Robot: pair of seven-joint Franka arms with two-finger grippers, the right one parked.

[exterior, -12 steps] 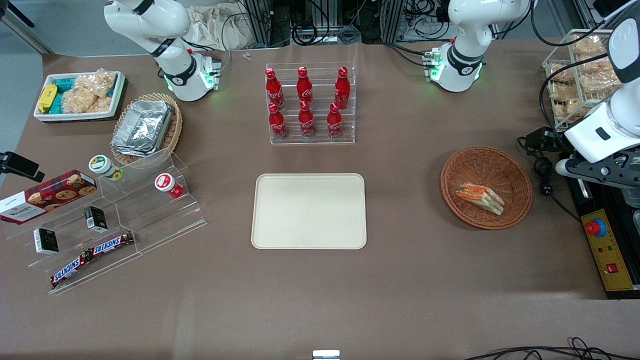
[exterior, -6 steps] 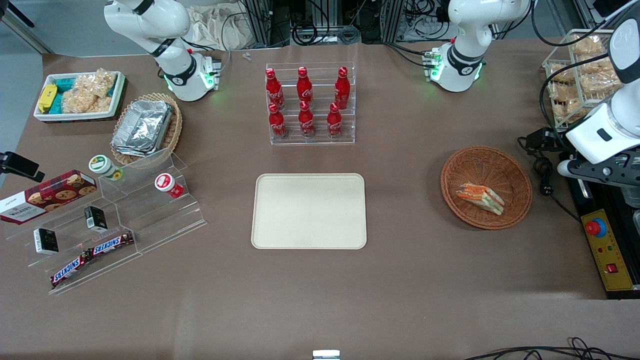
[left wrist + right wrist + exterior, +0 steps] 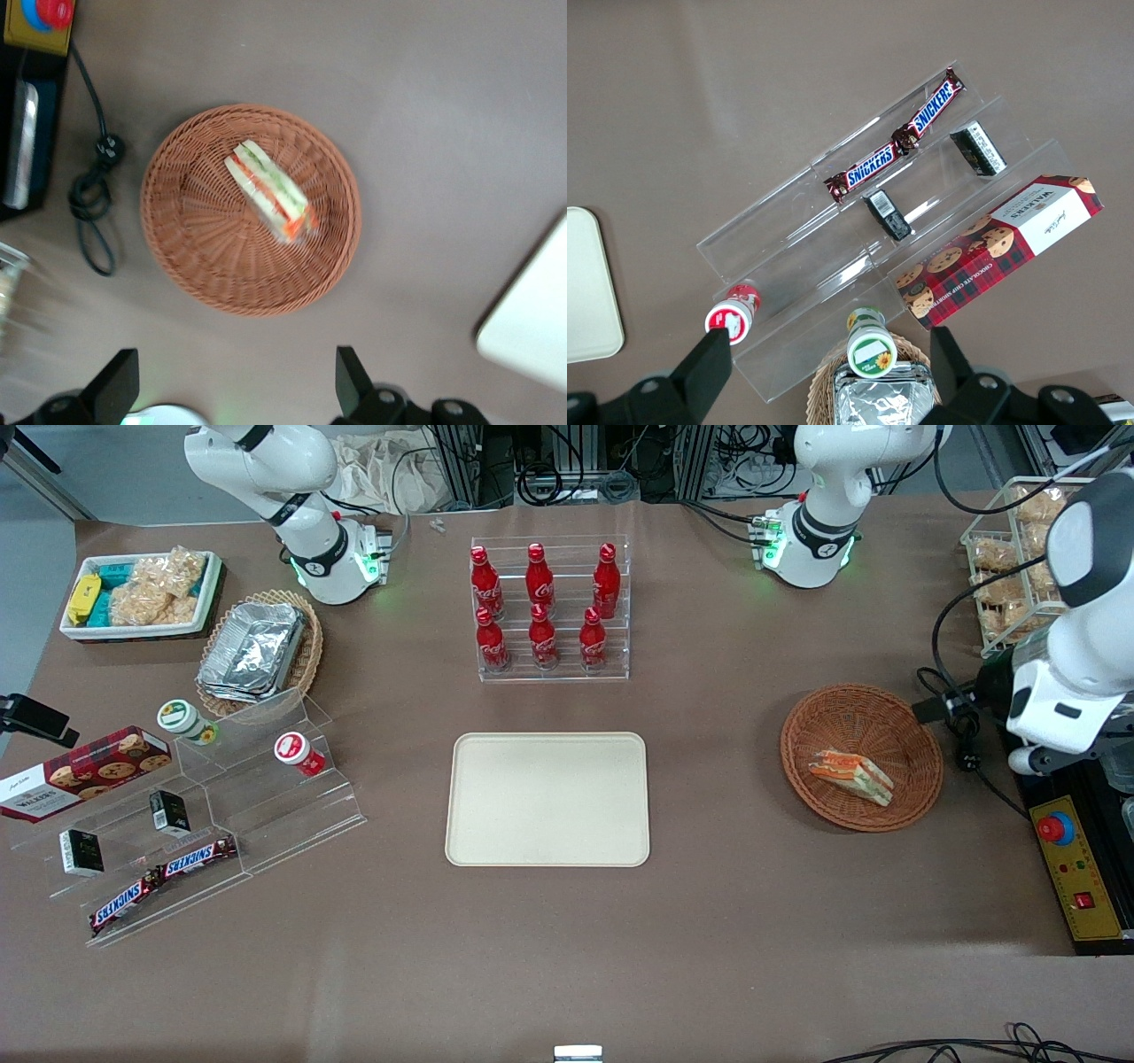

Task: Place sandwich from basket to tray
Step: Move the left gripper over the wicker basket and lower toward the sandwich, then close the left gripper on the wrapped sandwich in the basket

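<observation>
Hidden: in the front view the tool's fingers cannot be made out under the working arm's white wrist; in the wrist view only the two dark fingertips (image 3: 353, 372) show, cut off by the frame edge
Tool: tool (image 3: 235, 381) spread wide, empty, hovering above the surface toward the working arm's end, just outside the basket rim
Sandwich place: sandwich (image 3: 851, 776) lies in the basket (image 3: 904, 731), nearer the front camera than the basket's centre
Room: bare brown surface (image 3: 718, 762) between basket and tray (image 3: 547, 799), well apart; a black cable (image 3: 93, 199) lies just beside the basket
Sandwich look: triangular white-bread wedge, orange-red and green layers, clear wrap
</observation>
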